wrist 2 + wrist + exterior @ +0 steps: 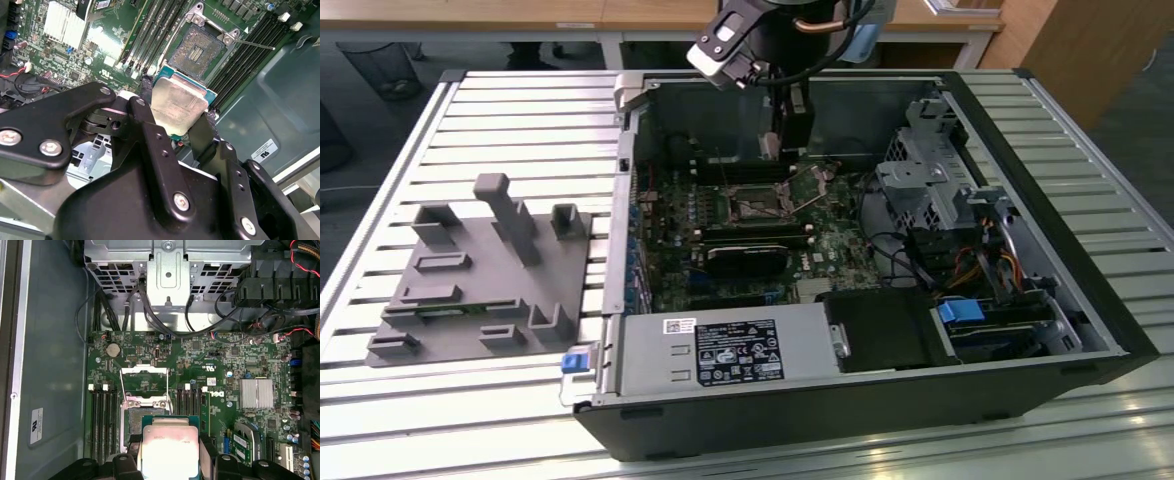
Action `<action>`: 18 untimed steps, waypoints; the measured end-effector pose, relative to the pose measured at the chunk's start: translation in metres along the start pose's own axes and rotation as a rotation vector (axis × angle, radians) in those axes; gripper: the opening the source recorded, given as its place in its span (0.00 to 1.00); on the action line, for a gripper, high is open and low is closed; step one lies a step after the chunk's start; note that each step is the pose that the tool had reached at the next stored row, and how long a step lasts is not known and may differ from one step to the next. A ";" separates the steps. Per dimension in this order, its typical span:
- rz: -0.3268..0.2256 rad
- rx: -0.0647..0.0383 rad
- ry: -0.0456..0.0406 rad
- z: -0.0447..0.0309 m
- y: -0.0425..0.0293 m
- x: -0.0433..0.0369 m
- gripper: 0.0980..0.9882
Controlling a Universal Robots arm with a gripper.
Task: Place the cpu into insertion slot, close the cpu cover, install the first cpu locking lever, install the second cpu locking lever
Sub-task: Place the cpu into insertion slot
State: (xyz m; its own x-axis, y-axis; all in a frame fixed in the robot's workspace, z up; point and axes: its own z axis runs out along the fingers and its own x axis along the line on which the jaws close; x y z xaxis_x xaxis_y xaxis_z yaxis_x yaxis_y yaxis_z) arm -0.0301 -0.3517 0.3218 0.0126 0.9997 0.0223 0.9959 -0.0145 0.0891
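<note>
My gripper [181, 111] is shut on the cpu [176, 97], a flat square chip with a silvery top, pinched at two opposite edges by black fingers [145, 112]. In the first wrist view the cpu [170, 442] hangs above the motherboard and covers part of the insertion slot [131, 421]. That slot [197, 50] lies bare, with nothing in it. The cpu cover [145, 370], a thin metal frame, stands swung open just beyond the slot. A thin lever rod [256, 45] sticks out beside the socket. In the exterior view the gripper [774, 150] reaches down inside the case, above and behind the slot [755, 208].
The open computer case [1067, 250] lies on a slatted table. Black memory slots [102, 425] flank the socket. A finned silver heatsink [256, 392], a metal drive cage [167, 270] and cable bundles [260, 295] sit nearby. A grey fixture [480, 270] stands at the exterior view's left.
</note>
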 end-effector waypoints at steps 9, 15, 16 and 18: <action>-0.003 0.000 0.0002 0.0022 -0.0002 -0.0001 0.50; -0.006 0.000 0.0006 0.0044 -0.0004 0.0008 0.50; -0.007 0.000 0.0006 0.0057 -0.0006 0.0015 0.50; -0.010 0.000 0.0010 0.0096 -0.0010 0.0040 0.50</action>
State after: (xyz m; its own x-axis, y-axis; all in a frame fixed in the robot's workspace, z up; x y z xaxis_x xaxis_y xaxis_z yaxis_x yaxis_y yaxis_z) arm -0.0302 -0.3475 0.3122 0.0023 0.9997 0.0224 0.9960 -0.0043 0.0891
